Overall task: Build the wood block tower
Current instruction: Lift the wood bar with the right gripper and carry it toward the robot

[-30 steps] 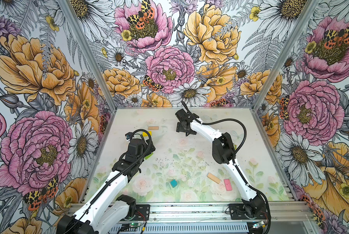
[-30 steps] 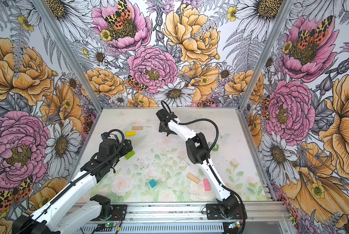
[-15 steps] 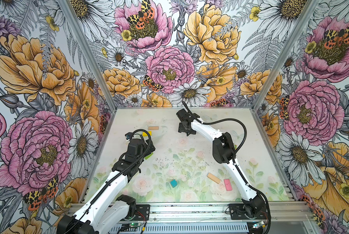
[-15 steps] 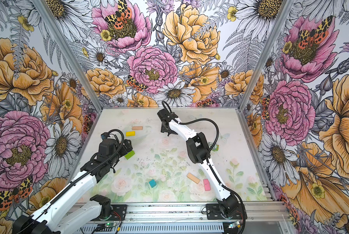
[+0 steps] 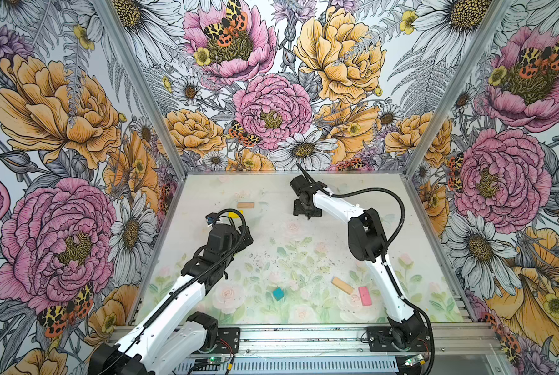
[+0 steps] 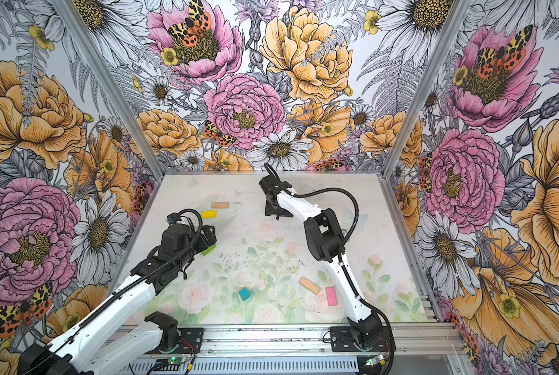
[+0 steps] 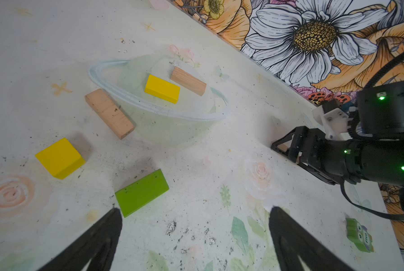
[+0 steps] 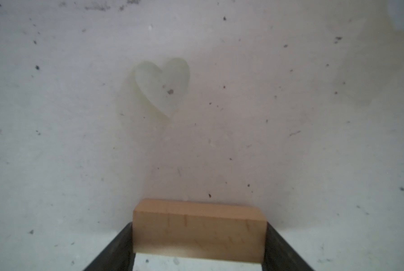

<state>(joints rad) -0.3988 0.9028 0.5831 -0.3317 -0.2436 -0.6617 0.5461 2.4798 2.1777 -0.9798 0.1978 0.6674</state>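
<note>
Right fingers (image 8: 116,248) have closed in since the prior frame and edged slightly rightward in both top views; now clamped on both ends of a plain tan wooden plank (image 8: 198,227), low at far-centre of the pale floral surface (image 5: 304,259). Left fingers (image 7: 102,239) spread fully wide, empty, hovering w/ a lime green wooden block (image 7: 142,192) near one tip. Close by: yellow wooden cube (image 7: 60,158), second tan plank (image 7: 109,113), yellow wooden bar (image 7: 162,88), third tan plank (image 7: 188,81). Front area: teal wooden cube (image 5: 278,293), fourth tan plank (image 5: 342,285) w/ pink wooden slab (image 5: 365,295) just beside. All lie single on surface, none stacked.
</note>
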